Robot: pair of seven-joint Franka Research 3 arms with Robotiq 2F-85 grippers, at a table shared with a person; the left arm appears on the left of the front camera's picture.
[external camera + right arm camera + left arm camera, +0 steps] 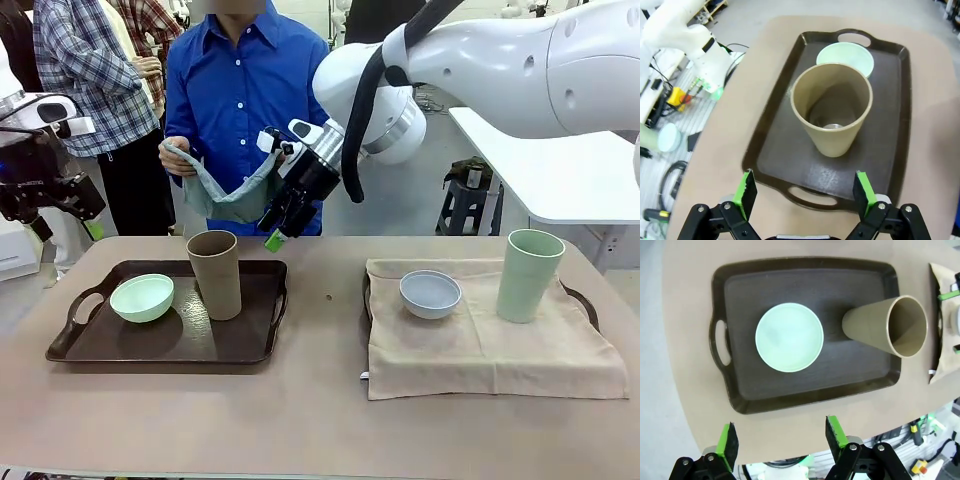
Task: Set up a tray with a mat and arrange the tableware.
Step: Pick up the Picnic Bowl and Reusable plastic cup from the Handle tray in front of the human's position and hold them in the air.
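Observation:
A dark brown tray [160,345] [790,275] [775,150] holds the mint green bowl [142,297] [789,336] [846,55] and the upright tan-brown cup [215,272] [885,327] [832,112]. A second tray, covered by a beige mat [480,350] [936,280], carries the pale blue-white bowl [430,293] and the pale green cup [528,275]. My right gripper [275,232] [805,187] hangs open above and to the right of the tan cup, holding nothing. My left gripper [781,432] is open, high over the left tray's near edge.
Across the table a person in a blue shirt holds a grey-green cloth [225,195] in both hands, right behind my right gripper. My left arm [40,185] [685,30] sits at the table's left end. Bare tabletop [320,420] runs along the front.

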